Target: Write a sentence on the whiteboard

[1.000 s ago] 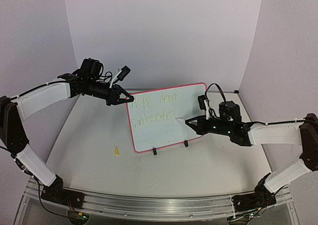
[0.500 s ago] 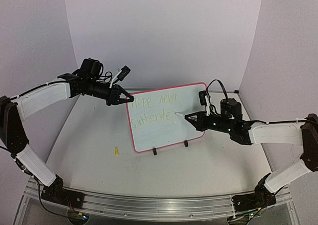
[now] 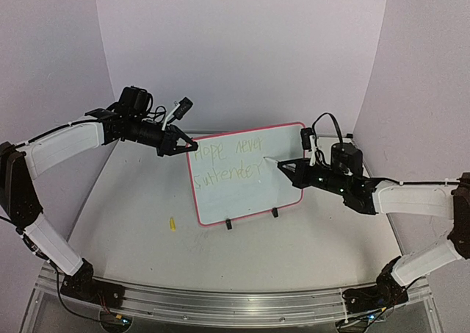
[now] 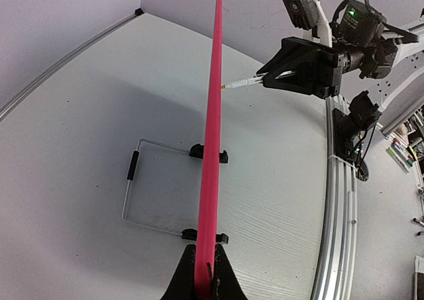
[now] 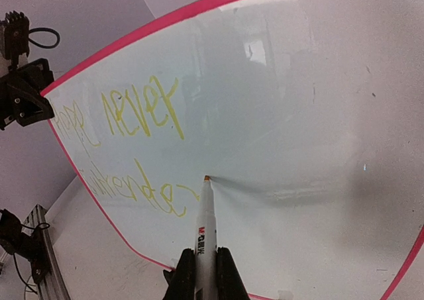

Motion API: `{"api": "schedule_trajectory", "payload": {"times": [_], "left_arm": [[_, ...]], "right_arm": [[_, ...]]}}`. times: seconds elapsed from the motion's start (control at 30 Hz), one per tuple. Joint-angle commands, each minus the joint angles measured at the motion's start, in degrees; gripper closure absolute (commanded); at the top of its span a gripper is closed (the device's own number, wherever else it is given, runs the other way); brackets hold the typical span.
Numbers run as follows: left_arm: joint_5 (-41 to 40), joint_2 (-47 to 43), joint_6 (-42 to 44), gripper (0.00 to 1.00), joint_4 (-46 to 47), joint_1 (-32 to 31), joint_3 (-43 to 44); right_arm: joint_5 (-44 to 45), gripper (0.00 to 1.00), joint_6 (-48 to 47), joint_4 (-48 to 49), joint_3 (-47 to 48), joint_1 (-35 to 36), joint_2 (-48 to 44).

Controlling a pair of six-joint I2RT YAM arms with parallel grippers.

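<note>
Whiteboard (image 3: pixel 246 197) upright on table (image 3: pixel 132 223). Left gripper (image 4: pixel 204 281) pinches frame edge. Sentence (image 5: pixel 132 148) reads "Hope never surrender". Right gripper (image 5: pixel 203 273) clamps marker (image 5: pixel 204 227), tip at board just past last letter. Likely only closing "s" left.

A white bench (image 3: pixel 132 230) is lying in front of me, its matt top taking soft, even light and showing only faint shadows. Pale lilac walls are closing in round the bench: a back wall (image 3: pixel 242 46) is rising behind its far edge, while a left wall (image 3: pixel 44 46) and a right wall (image 3: pixel 426 61) are angling in at its sides. A ribbed aluminium rail (image 3: pixel 220 303) is running along the bench's near edge, catching a dull shine.
</note>
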Motion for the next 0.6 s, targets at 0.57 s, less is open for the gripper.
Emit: {"api": "schedule_trajectory", "payload": {"times": [0.57], "left_arm": [[-2.01,-2.02,1.68,1.0,-0.47,0.24,0.18]], "right_arm": [[2.72,1.0,1.0,2.8,-3.92,-0.28,-4.6]]}}
